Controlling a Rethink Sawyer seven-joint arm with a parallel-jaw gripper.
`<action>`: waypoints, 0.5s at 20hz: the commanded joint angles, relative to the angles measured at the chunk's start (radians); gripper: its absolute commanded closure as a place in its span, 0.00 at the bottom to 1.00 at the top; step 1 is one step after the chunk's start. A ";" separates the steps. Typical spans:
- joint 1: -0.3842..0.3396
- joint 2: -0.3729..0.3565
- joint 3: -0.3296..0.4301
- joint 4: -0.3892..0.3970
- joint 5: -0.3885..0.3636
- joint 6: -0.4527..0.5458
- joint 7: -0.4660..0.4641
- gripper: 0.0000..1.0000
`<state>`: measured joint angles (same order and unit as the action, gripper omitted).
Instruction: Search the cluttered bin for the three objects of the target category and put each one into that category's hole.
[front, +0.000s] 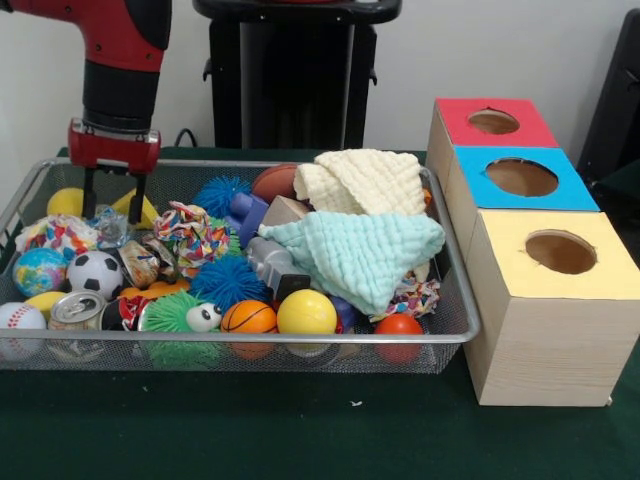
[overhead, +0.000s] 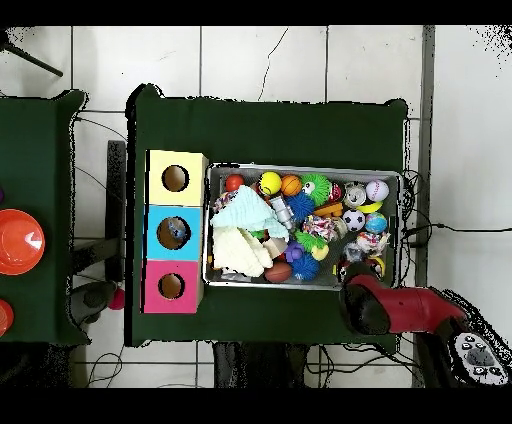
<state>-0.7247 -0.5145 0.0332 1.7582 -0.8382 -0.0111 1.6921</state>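
Wire-mesh bin (front: 455, 300): smooth yellow ball (front: 306, 312), spiky green ball (front: 172, 312), crumpled cloths (front: 360, 255).

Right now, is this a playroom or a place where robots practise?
Probably a robot lab. A red arm with a gripper hangs over a wire bin full of toys, beside a wooden box with three coloured holes, and cables trail across the tiled floor.

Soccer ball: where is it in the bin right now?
In the front view the soccer ball sits in the bin's left part, right of the globe ball, above the tin can, below the gripper.
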 joint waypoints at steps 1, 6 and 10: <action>-0.029 0.057 0.102 0.015 0.044 0.000 0.130 0.00; -0.019 0.057 0.091 0.011 0.039 -0.024 0.124 0.00; -0.021 0.061 0.090 0.011 0.042 -0.045 0.134 0.00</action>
<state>-0.7359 -0.5152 0.0441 1.7624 -0.8246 -0.0118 1.6921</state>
